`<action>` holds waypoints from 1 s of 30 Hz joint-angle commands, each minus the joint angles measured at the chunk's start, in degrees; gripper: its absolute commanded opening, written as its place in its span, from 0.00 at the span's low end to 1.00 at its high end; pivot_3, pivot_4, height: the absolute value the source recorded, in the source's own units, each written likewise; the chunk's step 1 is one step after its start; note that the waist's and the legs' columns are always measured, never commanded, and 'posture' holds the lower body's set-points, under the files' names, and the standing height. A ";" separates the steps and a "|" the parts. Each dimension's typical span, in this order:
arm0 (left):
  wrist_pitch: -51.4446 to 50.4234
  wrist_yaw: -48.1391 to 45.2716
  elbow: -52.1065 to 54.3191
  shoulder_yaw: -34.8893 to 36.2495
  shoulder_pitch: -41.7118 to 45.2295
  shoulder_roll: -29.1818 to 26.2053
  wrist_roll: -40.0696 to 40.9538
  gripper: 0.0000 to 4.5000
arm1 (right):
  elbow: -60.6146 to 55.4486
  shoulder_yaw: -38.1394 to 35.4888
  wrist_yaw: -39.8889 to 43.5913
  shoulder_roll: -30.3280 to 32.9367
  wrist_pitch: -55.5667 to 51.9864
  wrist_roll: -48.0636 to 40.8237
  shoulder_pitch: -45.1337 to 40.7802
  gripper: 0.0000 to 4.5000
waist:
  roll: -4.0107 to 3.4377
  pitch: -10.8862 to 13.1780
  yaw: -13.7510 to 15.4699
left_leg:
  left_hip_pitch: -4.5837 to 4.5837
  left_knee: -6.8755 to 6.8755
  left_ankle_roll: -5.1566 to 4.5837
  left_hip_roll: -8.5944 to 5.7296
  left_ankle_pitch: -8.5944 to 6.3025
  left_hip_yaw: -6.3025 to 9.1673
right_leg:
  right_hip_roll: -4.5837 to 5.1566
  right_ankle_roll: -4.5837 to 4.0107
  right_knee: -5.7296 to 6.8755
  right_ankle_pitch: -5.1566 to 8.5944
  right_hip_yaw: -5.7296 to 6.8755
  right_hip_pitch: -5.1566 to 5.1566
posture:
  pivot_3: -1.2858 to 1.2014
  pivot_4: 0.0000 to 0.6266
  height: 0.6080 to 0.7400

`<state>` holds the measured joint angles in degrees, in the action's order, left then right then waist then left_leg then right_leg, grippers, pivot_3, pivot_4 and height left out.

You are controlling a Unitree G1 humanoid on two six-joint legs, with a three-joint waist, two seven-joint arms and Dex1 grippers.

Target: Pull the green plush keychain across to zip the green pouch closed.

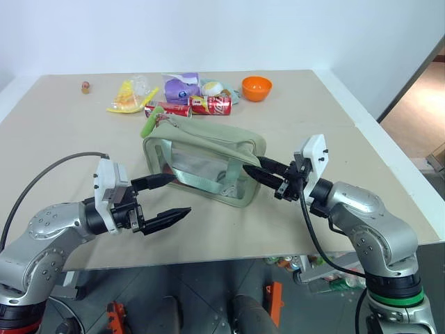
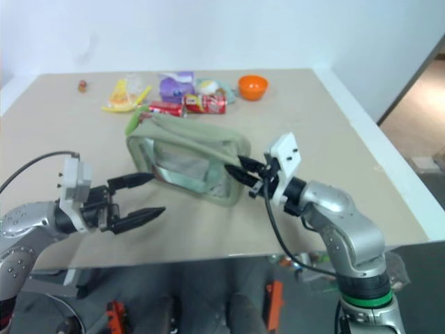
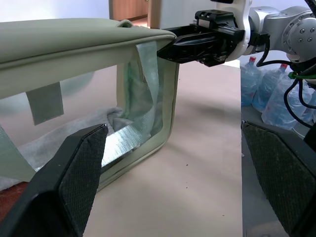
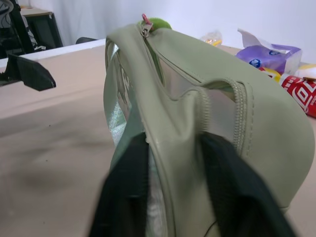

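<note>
The green pouch (image 1: 208,163) stands in the middle of the table, its top zipper (image 4: 173,69) open along the length. The green plush keychain (image 1: 149,126) hangs at the pouch's far left end, and shows as a lime tuft (image 4: 158,22) in the right wrist view. My right gripper (image 1: 247,170) is shut on the fabric at the pouch's right end, one finger (image 4: 123,192) on each side of the flap. My left gripper (image 1: 178,195) is open just in front of the pouch's near left corner, touching nothing, well short of the keychain.
Behind the pouch lie red cans (image 1: 210,105), a purple packet (image 1: 182,87), yellow snack packets (image 1: 128,96) and an orange bowl (image 1: 256,88). A small object (image 1: 85,87) sits at the far left. The table's front edge (image 1: 208,259) runs just below both grippers.
</note>
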<state>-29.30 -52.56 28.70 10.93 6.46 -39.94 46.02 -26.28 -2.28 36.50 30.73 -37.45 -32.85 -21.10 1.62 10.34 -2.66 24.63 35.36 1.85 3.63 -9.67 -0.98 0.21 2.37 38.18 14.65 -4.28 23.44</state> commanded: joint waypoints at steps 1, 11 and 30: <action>-0.16 0.39 1.77 0.56 0.50 -0.73 0.37 1.00 | -1.23 -0.37 2.02 1.00 2.71 0.29 -0.35 0.02 | 0.00 0.00 0.00 | 0.00 0.00 0.00 0.00 0.00 0.00 | 0.00 -0.01 0.00 0.00 0.00 0.00 | 0.52 0.24 1.00; -0.77 1.26 1.65 0.34 1.15 -0.57 0.30 1.00 | 19.08 -0.61 30.97 9.08 23.18 1.97 -13.69 0.02 | 0.00 0.03 -0.11 | -0.08 0.06 -0.01 0.00 0.01 -0.09 | -0.01 -0.17 -0.02 -0.02 -0.04 -0.02 | 0.52 0.24 1.00; -0.89 3.62 3.39 1.89 0.29 -1.23 0.69 1.00 | 34.60 -1.02 30.84 6.70 33.21 8.75 -20.63 0.02 | 0.00 0.03 -0.03 | -0.09 0.05 -0.02 0.03 0.00 -0.05 | -0.05 -0.02 0.04 -0.14 -0.03 -0.04 | 0.52 0.24 1.00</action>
<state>-30.33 -48.84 30.30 11.57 6.29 -40.50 46.03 10.25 -0.41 68.53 36.67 -4.04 -23.27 -40.75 1.62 10.37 -2.68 24.54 35.42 1.83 3.66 -9.67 -1.03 0.17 2.36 38.22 14.52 -4.30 23.38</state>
